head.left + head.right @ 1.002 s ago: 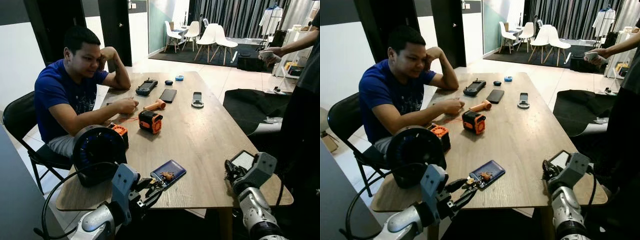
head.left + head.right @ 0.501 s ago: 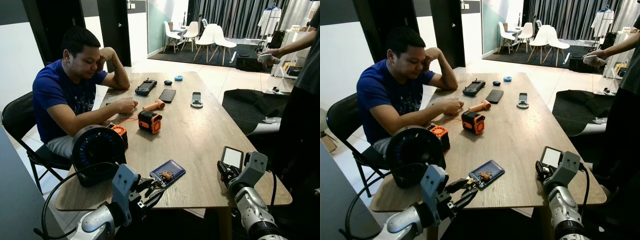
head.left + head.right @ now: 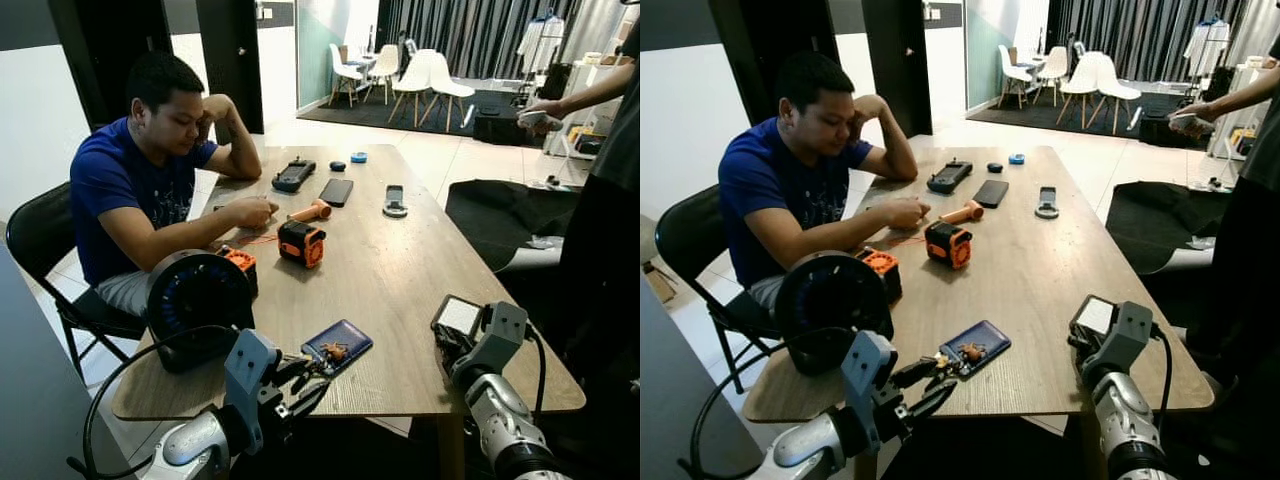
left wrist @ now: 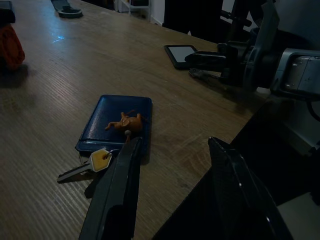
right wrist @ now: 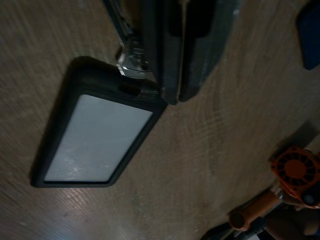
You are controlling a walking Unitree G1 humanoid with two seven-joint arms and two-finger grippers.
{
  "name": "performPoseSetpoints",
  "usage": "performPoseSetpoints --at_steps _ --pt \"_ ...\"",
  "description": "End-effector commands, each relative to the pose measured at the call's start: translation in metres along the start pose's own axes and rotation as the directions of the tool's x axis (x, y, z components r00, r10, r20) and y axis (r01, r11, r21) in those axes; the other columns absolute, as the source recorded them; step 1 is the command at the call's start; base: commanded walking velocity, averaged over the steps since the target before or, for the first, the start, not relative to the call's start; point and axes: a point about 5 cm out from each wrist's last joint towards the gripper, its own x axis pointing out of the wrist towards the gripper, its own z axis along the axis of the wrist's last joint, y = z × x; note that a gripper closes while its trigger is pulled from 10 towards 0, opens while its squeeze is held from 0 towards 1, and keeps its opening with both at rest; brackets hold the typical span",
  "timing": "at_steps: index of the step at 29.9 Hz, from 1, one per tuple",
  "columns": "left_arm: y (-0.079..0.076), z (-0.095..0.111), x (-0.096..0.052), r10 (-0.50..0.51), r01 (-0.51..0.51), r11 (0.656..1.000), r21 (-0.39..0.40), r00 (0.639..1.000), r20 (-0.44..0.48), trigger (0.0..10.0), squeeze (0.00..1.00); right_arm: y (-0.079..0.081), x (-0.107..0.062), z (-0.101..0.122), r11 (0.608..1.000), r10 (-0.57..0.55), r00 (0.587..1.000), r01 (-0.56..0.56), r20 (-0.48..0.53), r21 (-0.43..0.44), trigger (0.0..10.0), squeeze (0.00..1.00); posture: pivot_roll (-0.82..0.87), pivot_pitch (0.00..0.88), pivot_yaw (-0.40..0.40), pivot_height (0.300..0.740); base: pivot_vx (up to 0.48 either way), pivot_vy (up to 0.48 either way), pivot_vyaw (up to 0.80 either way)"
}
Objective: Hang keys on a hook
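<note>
**Keys on the pouch, left fingers lined up for the pick**

The keys (image 4: 102,161) are seen low in the left wrist frame, lying on the table (image 3: 400,260) at the near end of a dark blue pouch (image 4: 117,122), with an orange charm (image 4: 125,122) resting on the pouch itself. In the left eye view the same cluster sits at lower centre, near the table's front edge.

The left gripper (image 4: 172,192) is held just short of the keys, its fingers (image 4: 117,195) spread apart with nothing between them. One finger points almost straight at the yellow key head; the other hangs out past the table edge.

The right gripper (image 5: 172,50) is parked at lower right of the left eye view, with a small black card holder (image 5: 95,137). Its fingers appear closed on the card holder.

A seated person (image 3: 150,180) is occupied at the far left of the table; no hook can be made out.

For this pick, a squarer line is judged best: the spread should be brought over the key head so one finger lands on each side. A low, flat approach is called for, since the keys lie thin on the wood. The risk is judged to be the pouch being nudged or the charm alone being pinched.
</note>
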Motion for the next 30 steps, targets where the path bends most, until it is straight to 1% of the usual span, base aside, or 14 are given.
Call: performPoseSetpoints --at_steps 1,9,10,11,12,13,16,18,20,24,25,27,28,30 --pt "-0.002 -0.003 -0.003 -0.013 0.013 1.000 0.003 1.000 -0.018 10.0 0.00 -0.009 -0.010 -0.025 0.999 -0.036 0.994 0.039 -0.103 0.026 0.0 0.00 0.08 0.073 0.020 0.740 0.000 0.000 0.00" --pt "-0.002 -0.003 -0.003 -0.019 0.019 1.000 0.005 1.000 -0.019 10.0 0.00 -0.007 -0.010 -0.026 0.999 -0.030 0.994 0.033 -0.105 0.027 0.2 0.00 0.08 0.069 0.020 0.740 0.000 0.000 0.00" --pt "-0.002 -0.003 -0.003 -0.019 0.019 1.000 0.005 1.000 -0.019 10.0 0.00 -0.006 -0.009 -0.025 0.999 -0.025 0.995 0.028 -0.101 0.032 2.3 0.00 0.08 0.071 0.019 0.740 0.000 0.000 0.00" --pt "-0.001 -0.003 -0.003 -0.019 0.019 1.000 0.005 1.000 -0.019 10.0 0.00 -0.005 -0.008 -0.022 0.998 -0.015 0.996 0.019 -0.086 0.053 7.4 0.00 0.08 0.072 0.019 0.740 0.000 0.000 0.00" --pt "-0.001 -0.003 -0.003 -0.019 0.019 1.000 0.005 1.000 -0.019 10.0 0.00 -0.005 -0.008 -0.022 0.998 -0.015 0.996 0.019 -0.086 0.053 7.4 0.00 0.08 0.072 0.019 0.740 0.000 0.000 0.00" --pt "-0.001 -0.003 -0.003 -0.016 0.016 1.000 0.003 1.000 -0.017 10.0 0.00 -0.006 -0.008 -0.018 0.996 -0.024 0.998 0.029 -0.057 0.085 10.0 0.00 0.08 0.074 0.019 0.740 0.000 0.000 0.00" --pt "0.000 -0.003 -0.004 -0.015 0.015 1.000 0.002 1.000 -0.016 10.0 0.00 -0.006 -0.007 -0.015 0.994 -0.032 0.999 0.036 -0.037 0.107 10.0 0.00 0.08 0.074 0.019 0.740 0.000 0.000 0.00" --pt "0.001 -0.002 -0.004 -0.009 0.009 1.000 -0.001 1.000 -0.015 10.0 0.00 -0.017 -0.009 -0.010 0.985 -0.117 0.993 0.118 -0.013 0.129 10.0 0.00 0.08 0.078 0.019 0.740 0.000 0.000 0.00" --pt "0.001 -0.002 -0.004 -0.006 0.006 1.000 -0.002 1.000 -0.014 10.0 0.00 -0.026 -0.012 -0.004 0.983 -0.183 0.983 0.182 0.019 0.037 10.0 0.00 0.08 0.079 0.021 0.740 0.000 0.000 0.00" --pt "0.001 -0.003 -0.003 -0.004 0.004 1.000 -0.005 1.000 -0.014 10.0 0.00 -0.027 -0.013 0.001 0.980 -0.182 0.982 0.185 0.047 -0.075 10.0 0.00 0.07 0.080 0.024 0.740 0.000 0.000 0.00" --pt "0.001 -0.003 -0.003 -0.005 0.005 1.000 -0.005 1.000 -0.014 10.0 0.00 -0.026 -0.013 0.003 0.980 -0.173 0.983 0.178 0.061 -0.091 10.0 0.55 0.07 0.080 0.024 0.740 0.000 0.000 0.00" --pt "0.001 -0.002 -0.002 -0.005 0.005 1.000 -0.005 1.000 -0.014 10.0 0.00 -0.025 -0.012 0.006 0.980 -0.167 0.984 0.173 0.069 -0.095 10.0 0.55 0.07 0.080 0.024 0.740 0.000 0.000 0.00" --pt "0.001 -0.002 -0.002 -0.004 0.004 1.000 -0.004 1.000 -0.014 10.0 0.00 -0.024 -0.011 0.007 0.981 -0.161 0.984 0.168 0.074 -0.100 10.0 0.85 0.07 0.081 0.024 0.740 0.000 0.000 0.00" --pt "0.002 -0.002 -0.002 -0.003 0.003 1.000 -0.002 1.000 -0.015 10.0 0.00 -0.023 -0.010 0.009 0.981 -0.155 0.985 0.163 0.077 -0.106 10.0 0.84 0.07 0.080 0.024 0.740 0.000 0.000 0.00"
